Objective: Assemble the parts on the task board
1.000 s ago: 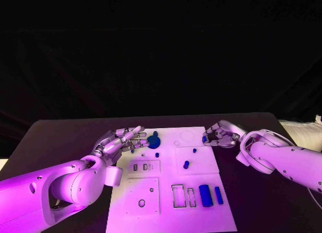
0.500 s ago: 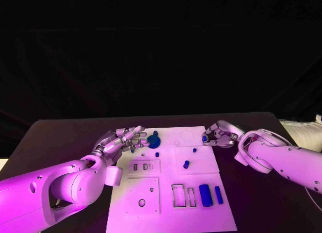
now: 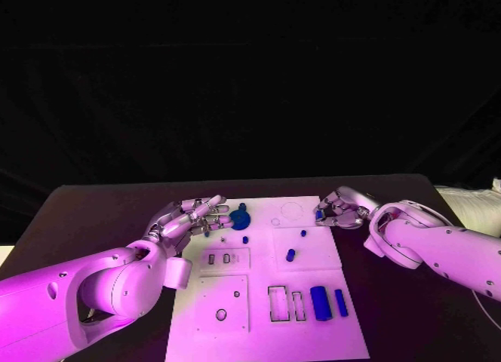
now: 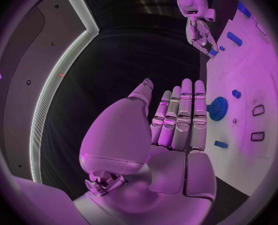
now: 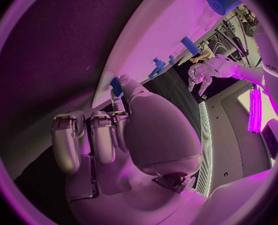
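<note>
The right hand (image 3: 339,210) pinches a small blue part (image 3: 319,215) at the task board (image 3: 316,317) far right edge. Left hand (image 3: 191,219) open, empty. Part judged light, rigid; best held by its sides.

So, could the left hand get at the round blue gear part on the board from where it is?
Probably yes: the left hand is open beside the blue gear, fingers pointing toward it, with nothing between them.

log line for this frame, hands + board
left hand: open, beside gear | right hand: pinching blue part at board edge
</note>
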Controlling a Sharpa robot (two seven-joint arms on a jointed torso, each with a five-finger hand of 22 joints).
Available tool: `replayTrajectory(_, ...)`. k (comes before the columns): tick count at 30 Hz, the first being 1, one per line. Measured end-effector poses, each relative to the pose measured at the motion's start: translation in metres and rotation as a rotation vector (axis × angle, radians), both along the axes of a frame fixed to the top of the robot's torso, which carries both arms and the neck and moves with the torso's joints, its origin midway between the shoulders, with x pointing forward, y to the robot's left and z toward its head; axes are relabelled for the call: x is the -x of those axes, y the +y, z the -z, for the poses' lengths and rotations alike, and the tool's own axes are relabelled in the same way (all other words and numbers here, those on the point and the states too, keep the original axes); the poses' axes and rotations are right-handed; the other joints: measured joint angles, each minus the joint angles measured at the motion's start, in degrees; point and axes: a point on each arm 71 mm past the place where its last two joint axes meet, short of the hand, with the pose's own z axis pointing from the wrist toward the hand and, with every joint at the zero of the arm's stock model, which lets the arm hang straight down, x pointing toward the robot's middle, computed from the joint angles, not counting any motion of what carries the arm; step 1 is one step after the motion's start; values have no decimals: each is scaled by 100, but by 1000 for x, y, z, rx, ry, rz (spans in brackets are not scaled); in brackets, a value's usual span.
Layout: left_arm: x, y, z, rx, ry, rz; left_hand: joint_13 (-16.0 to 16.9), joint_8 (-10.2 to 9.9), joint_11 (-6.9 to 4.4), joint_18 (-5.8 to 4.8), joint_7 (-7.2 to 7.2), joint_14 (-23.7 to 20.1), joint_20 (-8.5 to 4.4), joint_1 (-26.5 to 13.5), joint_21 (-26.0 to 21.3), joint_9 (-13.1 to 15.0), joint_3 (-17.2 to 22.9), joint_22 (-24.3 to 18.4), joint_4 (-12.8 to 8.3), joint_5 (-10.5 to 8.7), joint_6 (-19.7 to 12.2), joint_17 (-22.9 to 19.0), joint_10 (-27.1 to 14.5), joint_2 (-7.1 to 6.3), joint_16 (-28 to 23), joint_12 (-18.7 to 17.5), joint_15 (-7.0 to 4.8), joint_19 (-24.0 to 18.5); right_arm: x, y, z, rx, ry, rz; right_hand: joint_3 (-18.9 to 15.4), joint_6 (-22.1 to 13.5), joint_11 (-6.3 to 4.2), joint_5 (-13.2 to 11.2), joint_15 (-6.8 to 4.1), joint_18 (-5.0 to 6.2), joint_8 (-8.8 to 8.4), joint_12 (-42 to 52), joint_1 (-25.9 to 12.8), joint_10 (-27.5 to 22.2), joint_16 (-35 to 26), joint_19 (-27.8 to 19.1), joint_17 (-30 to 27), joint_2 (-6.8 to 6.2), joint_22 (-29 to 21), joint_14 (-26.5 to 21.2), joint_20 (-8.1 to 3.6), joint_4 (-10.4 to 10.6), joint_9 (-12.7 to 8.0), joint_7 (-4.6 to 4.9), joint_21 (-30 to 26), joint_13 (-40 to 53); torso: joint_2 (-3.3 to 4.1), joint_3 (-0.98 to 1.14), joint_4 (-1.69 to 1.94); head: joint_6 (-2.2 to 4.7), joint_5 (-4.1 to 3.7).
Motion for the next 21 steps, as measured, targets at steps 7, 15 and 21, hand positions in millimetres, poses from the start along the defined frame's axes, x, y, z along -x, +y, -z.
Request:
replayTrajectory(7, 0, 0, 0, 0, 1, 1, 0, 0, 0, 0, 0, 0, 0, 0, 0, 0, 0, 0, 0, 0, 0, 0, 0, 0, 0, 0, 0, 0, 0, 0, -1, -1, -6, 1, 124, 205, -131, -131, -92, -1, 93, 22, 55, -6, 0, -1, -1, 57, -1, -11, -103, -141, 8, -56, 0, 1, -1, 2, 1, -8, -6)
replayTrajectory(15, 0, 0, 0, -1, 2, 0, 0, 0, 0, 0, 0, 0, 0, 1, 0, 0, 0, 0, 0, 0, 0, -1, 0, 1, 0, 0, 0, 0, 3, 7, -4, -12, -36, -2, 151, 213, -161, -209, -133, 0, 93, 72, 36, -18, 0, 0, -1, 159, -1, -10, -143, -148, 7, -52, 0, 2, -3, 7, 2, -10, 5)
replayTrajectory(21, 0, 1, 0, -2, 3, -1, 0, -22, 0, 0, 0, 0, 0, 23, 0, 0, 0, 0, 0, 0, 0, -1, 0, 23, 0, 0, 0, 0, 14, 28, -14, -43, -56, -37, 174, 213, -161, -223, -133, 0, 93, 72, -26, -18, 0, 0, -1, 221, -2, -10, -143, -156, 1, -52, 0, 1, -7, 3, 1, -10, 15)
